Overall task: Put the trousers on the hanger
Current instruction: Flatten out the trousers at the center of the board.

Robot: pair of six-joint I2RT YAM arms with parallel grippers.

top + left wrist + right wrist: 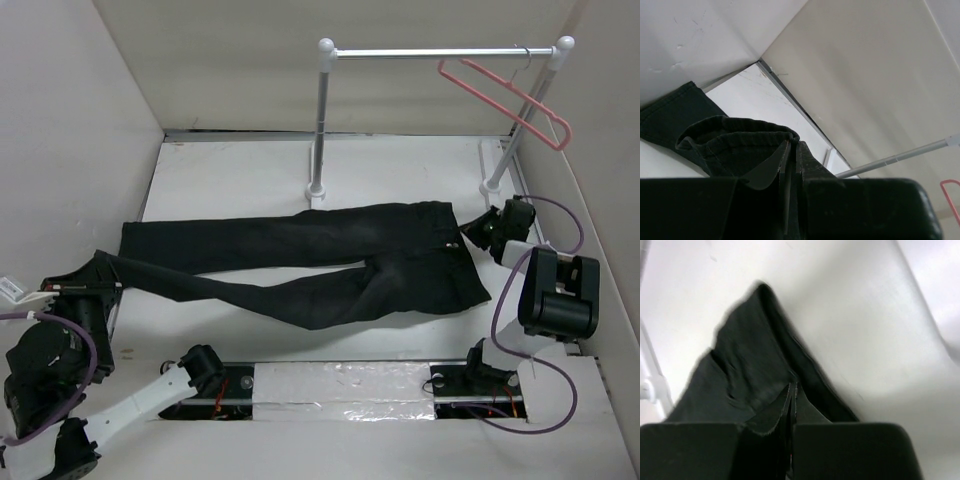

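Note:
The black trousers [330, 260] lie across the table with the hem end of the near leg lifted, waist to the right and the two legs stretching left. My left gripper [104, 263] is shut on the hem of the near leg at the far left; the left wrist view shows the bunched hem [735, 137] pinched between the closed fingertips [792, 144]. My right gripper [472, 234] is shut on the waistband at the right; the right wrist view shows the cloth [750, 365] at the closed tips [792, 386]. The pink hanger [512, 98] hangs from the right end of the rail, and a piece of it shows in the left wrist view [951, 196].
A white rail [440, 51] on two posts stands at the back of the table, its left post [320, 130] just behind the trousers. White walls enclose the left, back and right sides. A foil-covered strip [340, 385] lies between the arm bases.

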